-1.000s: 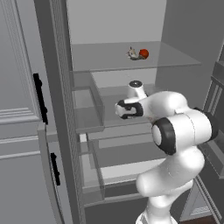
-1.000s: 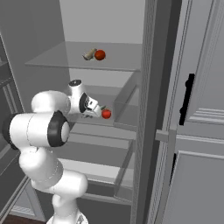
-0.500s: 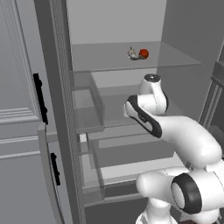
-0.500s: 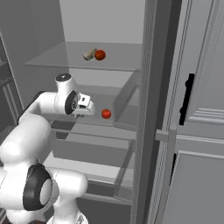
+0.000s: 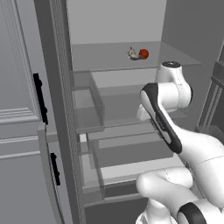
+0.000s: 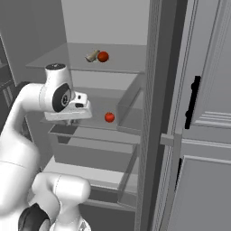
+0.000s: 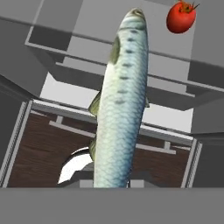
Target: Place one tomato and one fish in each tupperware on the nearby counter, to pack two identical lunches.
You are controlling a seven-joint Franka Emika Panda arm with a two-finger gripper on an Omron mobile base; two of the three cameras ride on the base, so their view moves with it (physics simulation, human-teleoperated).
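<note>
In the hand view a long silver-green fish runs from the bottom edge up the middle, with my gripper shut on its lower end. A red tomato lies past its tip. My gripper hangs over the fridge's middle shelf, left of that tomato and apart from it. On the top shelf a second tomato lies beside another fish; the left base view has that tomato and fish too. The tupperware and the counter are out of view.
The glass middle shelf has a clear side wall on the right. Grey drawers sit below it. A grey panelled door with a black handle stands at the right, and another handle at the left. My white arm crosses the fridge opening.
The arm has swung its elbow down. The hand has drawn back from the middle-shelf tomato. The jaws have closed a little further.
</note>
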